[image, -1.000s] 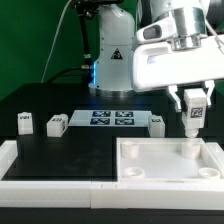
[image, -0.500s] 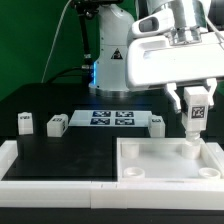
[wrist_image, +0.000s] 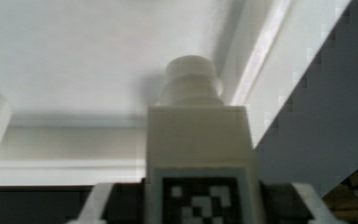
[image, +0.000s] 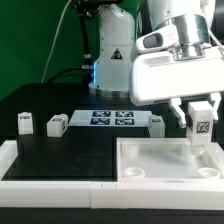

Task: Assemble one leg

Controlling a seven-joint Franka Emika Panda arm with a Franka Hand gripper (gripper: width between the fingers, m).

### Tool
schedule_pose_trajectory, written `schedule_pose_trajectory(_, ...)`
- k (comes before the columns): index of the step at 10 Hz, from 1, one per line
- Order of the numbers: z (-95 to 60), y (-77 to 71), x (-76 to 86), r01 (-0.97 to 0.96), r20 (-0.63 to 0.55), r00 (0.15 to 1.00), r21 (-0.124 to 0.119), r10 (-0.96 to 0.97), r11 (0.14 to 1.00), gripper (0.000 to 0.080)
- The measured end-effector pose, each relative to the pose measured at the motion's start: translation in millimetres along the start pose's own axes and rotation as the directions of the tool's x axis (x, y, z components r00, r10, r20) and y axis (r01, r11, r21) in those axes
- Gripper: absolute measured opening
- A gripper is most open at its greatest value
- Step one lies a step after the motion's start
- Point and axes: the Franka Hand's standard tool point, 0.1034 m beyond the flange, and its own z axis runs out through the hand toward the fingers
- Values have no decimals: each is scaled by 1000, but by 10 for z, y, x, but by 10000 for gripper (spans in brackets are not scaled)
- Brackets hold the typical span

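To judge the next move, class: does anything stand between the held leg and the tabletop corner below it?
Nothing visible does. The gripper holds the leg upright over the tabletop's far corner at the exterior view's right. The wrist view shows only white tabletop and part of a white ring past the leg's tip. The socket itself is hidden.

We are reading no words, numbers or brand names anywhere. Besides a black triangular emblem on the robot's base, we are finding only black-and-white square tags, and their patterns are spelling out nothing legible. One is sitting on the small white blocky plastic leg [image: 203,122] clamped in the end effector [image: 203,112], several are lying printed on the thin flat white marker board [image: 112,119], and at least one is showing on each of three more small white plastic posts [image: 25,122] [image: 56,124] [image: 157,122] standing on the black table [image: 60,150].
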Motion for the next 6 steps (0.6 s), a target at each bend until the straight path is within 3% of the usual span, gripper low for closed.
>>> schedule_pose_trajectory(2,82,-8,88,1,-2,1000,5,-1,1000,287)
schedule_pose_trajectory(6,88,25,202,-4,-3,1000,5,4,1000,287)
